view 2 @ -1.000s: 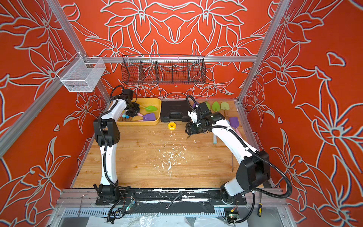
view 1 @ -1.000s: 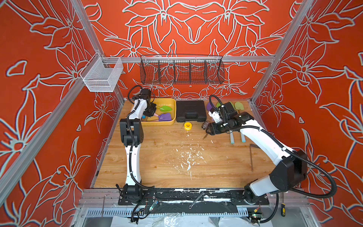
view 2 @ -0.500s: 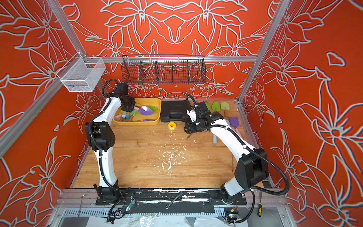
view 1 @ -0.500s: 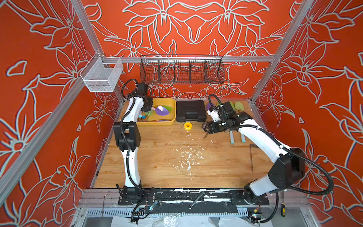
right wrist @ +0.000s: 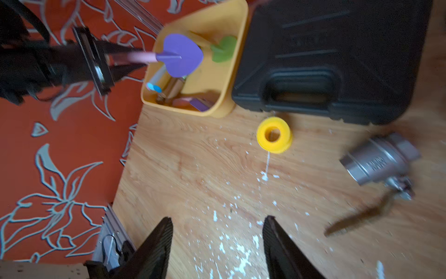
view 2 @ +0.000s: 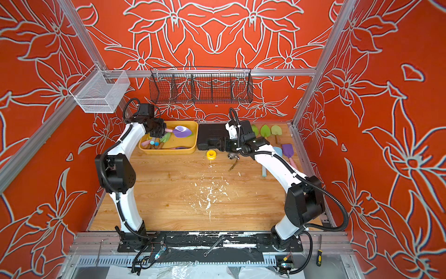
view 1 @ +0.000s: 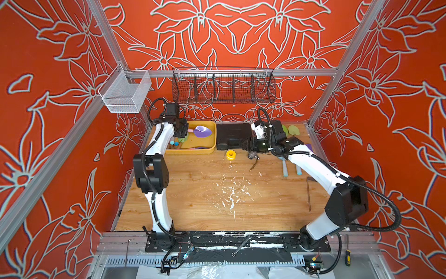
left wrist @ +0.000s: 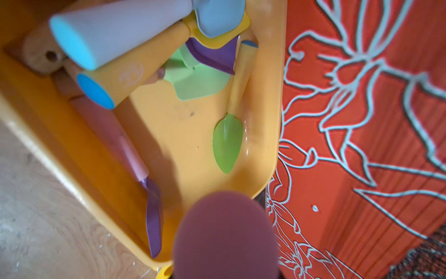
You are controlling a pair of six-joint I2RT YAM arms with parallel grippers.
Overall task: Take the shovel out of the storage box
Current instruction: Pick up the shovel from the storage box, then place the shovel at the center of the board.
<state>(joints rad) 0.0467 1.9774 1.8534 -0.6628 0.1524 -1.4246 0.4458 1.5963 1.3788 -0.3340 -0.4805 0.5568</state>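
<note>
The yellow storage box (view 1: 190, 151) (view 2: 169, 151) stands at the back left of the table. My left gripper (view 1: 187, 130) (view 2: 166, 130) (right wrist: 135, 59) is shut on the pink handle of a purple shovel (view 1: 202, 131) (view 2: 182, 131) (right wrist: 179, 56), which hangs level above the box. In the left wrist view the shovel's handle end (left wrist: 224, 236) fills the foreground, blurred, and hides the fingers. Several other shovels lie in the box (left wrist: 169, 116), among them a green one (left wrist: 228, 142) and a purple one (left wrist: 153, 217). My right gripper (view 1: 243, 144) (view 2: 218, 144) (right wrist: 217, 218) is open and empty above the table.
A black tool case (view 1: 233, 139) sits right of the box. In front of it lie a yellow tape roll (view 1: 231, 154) (right wrist: 274, 135) and a metal valve (view 1: 252, 156) (right wrist: 381, 164). More shovels (view 2: 265, 130) lie at the back right. Wire baskets (view 1: 223, 88) hang on the walls.
My left gripper has lifted the purple shovel up out of the pile in the box and turned it level. My right gripper has shifted slightly left.
</note>
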